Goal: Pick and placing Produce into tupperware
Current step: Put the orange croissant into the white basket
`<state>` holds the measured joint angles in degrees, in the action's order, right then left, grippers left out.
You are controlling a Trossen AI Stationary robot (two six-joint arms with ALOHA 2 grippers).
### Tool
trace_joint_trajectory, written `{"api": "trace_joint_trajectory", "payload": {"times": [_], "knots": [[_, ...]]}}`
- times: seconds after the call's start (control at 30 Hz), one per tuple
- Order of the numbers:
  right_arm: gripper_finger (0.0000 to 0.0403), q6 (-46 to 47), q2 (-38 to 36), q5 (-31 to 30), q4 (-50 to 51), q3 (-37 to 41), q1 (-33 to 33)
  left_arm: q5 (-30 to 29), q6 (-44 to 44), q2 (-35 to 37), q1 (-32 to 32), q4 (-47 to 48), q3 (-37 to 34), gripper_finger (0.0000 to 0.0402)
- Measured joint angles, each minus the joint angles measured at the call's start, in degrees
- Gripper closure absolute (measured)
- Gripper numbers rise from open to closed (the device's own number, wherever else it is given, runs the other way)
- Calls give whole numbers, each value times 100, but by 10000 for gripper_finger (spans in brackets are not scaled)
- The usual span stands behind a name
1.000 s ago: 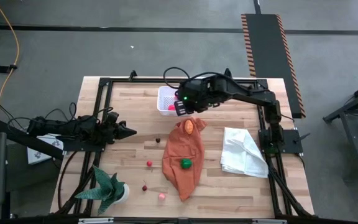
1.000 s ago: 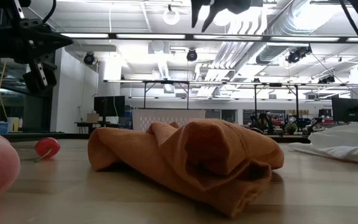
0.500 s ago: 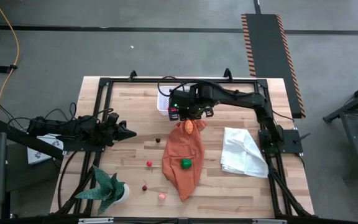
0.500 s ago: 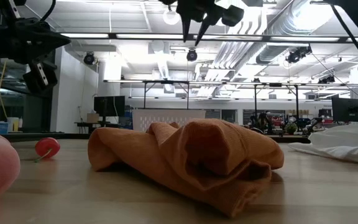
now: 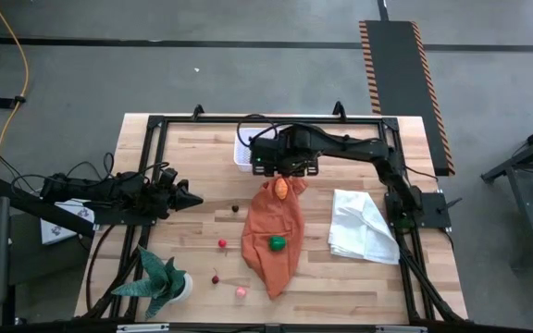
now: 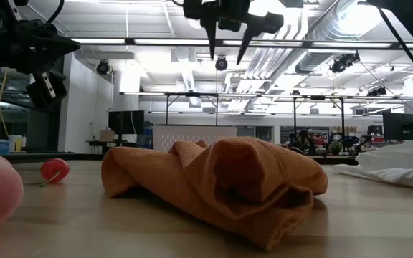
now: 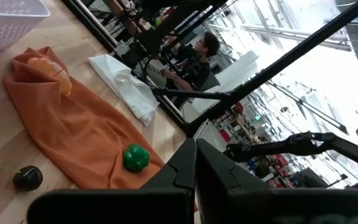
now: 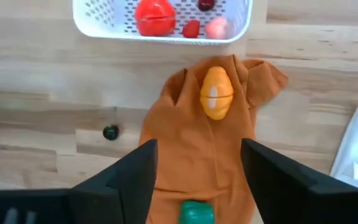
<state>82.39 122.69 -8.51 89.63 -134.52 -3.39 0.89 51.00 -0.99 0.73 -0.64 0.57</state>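
Spread wide now, where a second ago they were nearly pinched together, my right gripper's point(image 6: 227, 41) fingers hold nothing; that arm has come down to hang above the cloth's end by the tub. Below them lies the orange oval toy fruit point(image 8: 216, 92) on the crumpled orange cloth point(image 5: 273, 242), just beside the small white perforated plastic tub point(image 8: 161, 22), which already holds a red piece, a pink one and others. The fruit's long axis points toward the tub. I judge it light, hard and slick, resting on soft folds; I'd pinch across its short middle. A green toy pepper point(image 5: 277, 242) sits farther down the cloth, more small pieces on the wooden tabletop point(image 5: 202, 162). My left gripper point(image 5: 189, 197) waits closed and empty at the left side.
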Motion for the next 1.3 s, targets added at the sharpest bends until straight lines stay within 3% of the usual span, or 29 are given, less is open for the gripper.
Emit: {"api": "trace_joint_trajectory", "payload": {"times": [0.3, 0.5, 0.67, 1.3], "knots": [[178, -18, 192, 557, -68, 683, 1, 66, 2, 2, -2, -5, 1, 401], [178, -128, 192, 833, -896, 1486, 6, 89, 2, 1, -2, -8, -1, 401], [178, -184, 195, 816, -1559, 2035, -5, 108, 3, 2, 0, -13, 1, 401], [178, -192, 192, 137, -2410, 3021, -224, 272, -20, 0, 1, -44, -2, 401]]}}
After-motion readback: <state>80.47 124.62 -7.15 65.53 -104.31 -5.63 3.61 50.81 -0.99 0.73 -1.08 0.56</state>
